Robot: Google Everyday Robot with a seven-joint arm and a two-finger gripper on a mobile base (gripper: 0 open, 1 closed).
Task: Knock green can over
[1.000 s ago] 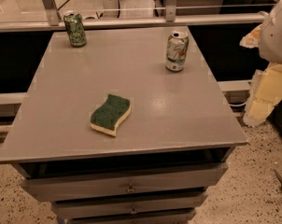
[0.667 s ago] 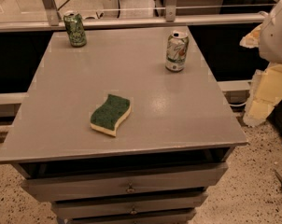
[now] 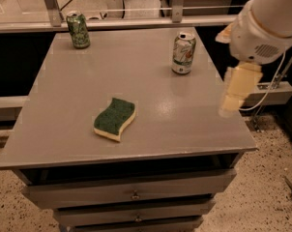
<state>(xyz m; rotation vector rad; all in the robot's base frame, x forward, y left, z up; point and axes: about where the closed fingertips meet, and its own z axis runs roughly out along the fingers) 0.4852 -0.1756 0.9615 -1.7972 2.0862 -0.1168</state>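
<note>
Trouble starts with distance: the green can (image 3: 78,29) stands upright at the far left corner of the desk (image 3: 155,93), while your hand (image 3: 231,98) hangs over its right edge, wide open. A careless sweep across could topple the white can (image 3: 183,52) at far right or drag the sponge (image 3: 115,119). Hit too hard, and the green can may roll off the smooth grey top onto the speckled floor (image 3: 264,187).
</note>
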